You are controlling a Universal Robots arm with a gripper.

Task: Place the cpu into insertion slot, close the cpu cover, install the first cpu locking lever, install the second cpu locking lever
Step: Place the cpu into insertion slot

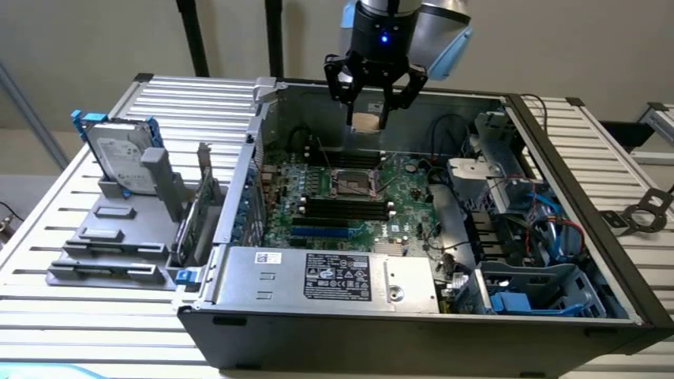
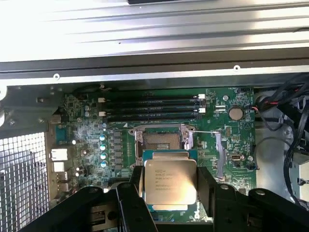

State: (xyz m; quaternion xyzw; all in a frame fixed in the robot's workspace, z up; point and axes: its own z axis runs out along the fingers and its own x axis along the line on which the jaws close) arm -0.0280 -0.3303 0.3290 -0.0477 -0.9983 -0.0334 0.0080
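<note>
- We counted one cpu (image 2: 170,181).
- We counted one insertion slot (image 2: 161,140).
- We saw one gripper (image 1: 368,117), with two fingers (image 2: 206,188).
- We logged one green board (image 2: 241,140).
- We logged one open computer case (image 1: 421,347).
- We spotted one hard drive (image 1: 118,158) and one coin cell (image 2: 235,113).
- We noted one silver metal box (image 1: 263,276) carrying one printed label (image 1: 337,276).

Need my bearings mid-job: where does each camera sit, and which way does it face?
Exterior view: off the arm, above the open computer case, looking down into it; the wrist and hand show at top.
Wrist view: on the wrist, looking past the hand's black fingers onto the green board.
Shared: the cpu in the hand, the insertion slot.
</note>
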